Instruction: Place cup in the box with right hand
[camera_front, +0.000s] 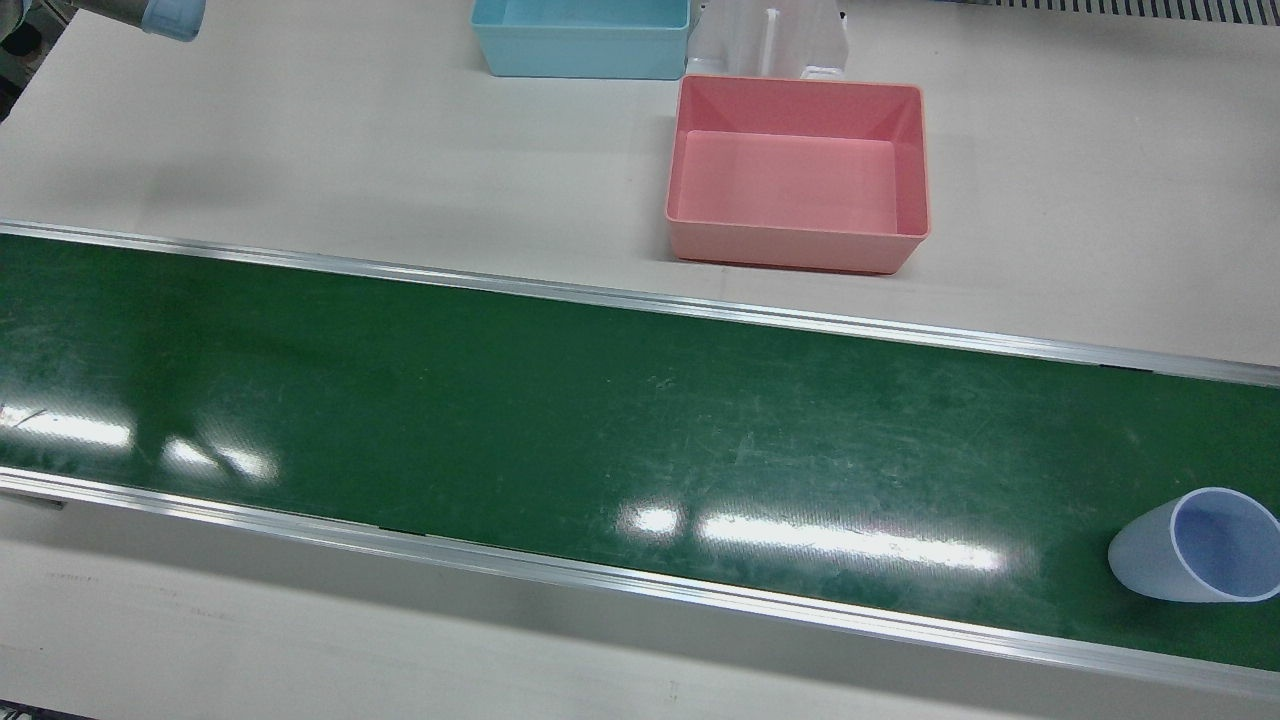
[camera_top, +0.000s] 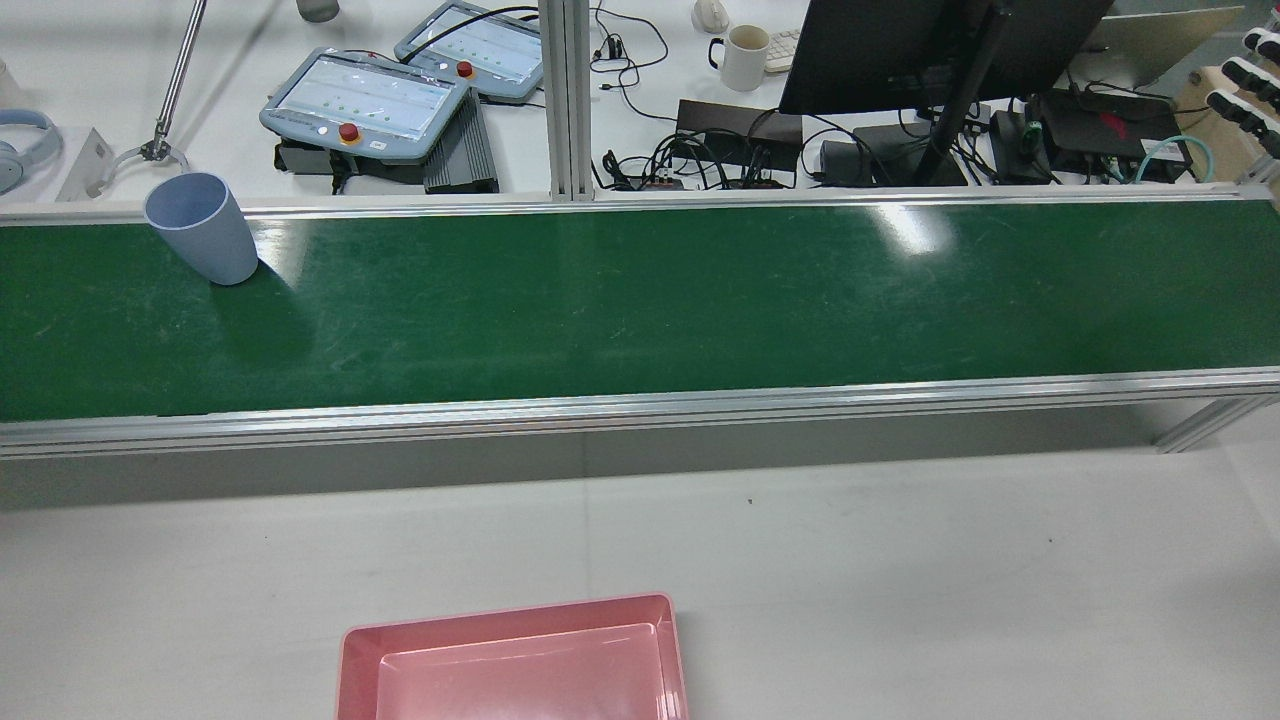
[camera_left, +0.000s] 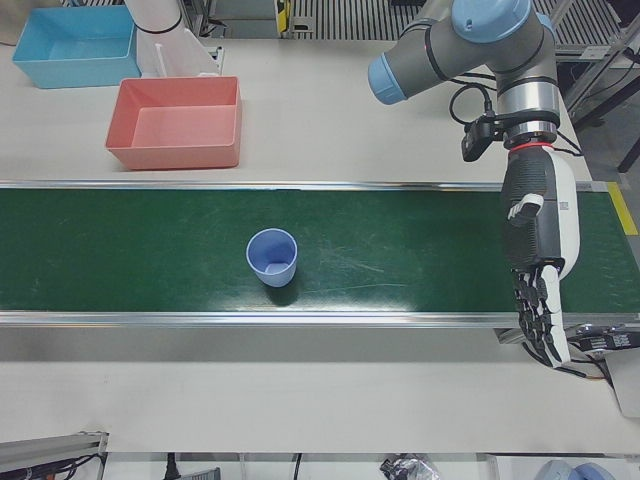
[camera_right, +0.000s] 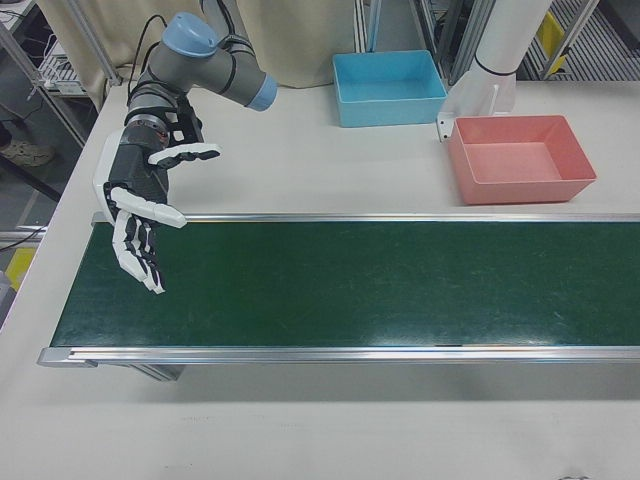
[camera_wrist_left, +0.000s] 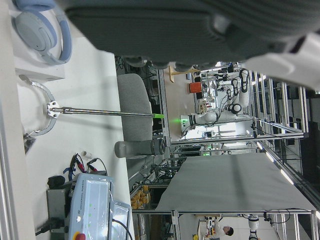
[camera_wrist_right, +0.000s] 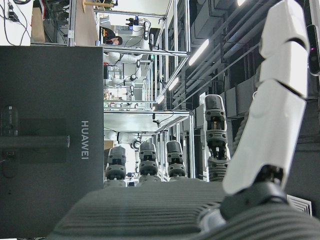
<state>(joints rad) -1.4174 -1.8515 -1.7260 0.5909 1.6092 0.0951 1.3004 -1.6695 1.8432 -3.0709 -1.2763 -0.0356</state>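
Note:
A pale blue cup (camera_front: 1195, 545) stands upright, mouth up, on the green conveyor belt (camera_front: 500, 420). It is near the belt's end on the robot's left side, shown in the rear view as cup (camera_top: 203, 228) and in the left-front view as cup (camera_left: 272, 257). The pink box (camera_front: 798, 243) sits empty on the white table between the belt and the arms. My right hand (camera_right: 140, 215) hangs open, fingers spread, over the opposite end of the belt, far from the cup. My left hand (camera_left: 538, 255) is open with fingers pointing nearly sideways, off to the cup's side.
A light blue box (camera_front: 580, 50) and a white pedestal (camera_front: 765, 40) stand behind the pink box. Aluminium rails (camera_front: 640, 300) edge the belt. Beyond the belt lie teach pendants (camera_top: 365, 100), a monitor (camera_top: 900, 45), a mug (camera_top: 745, 55) and cables.

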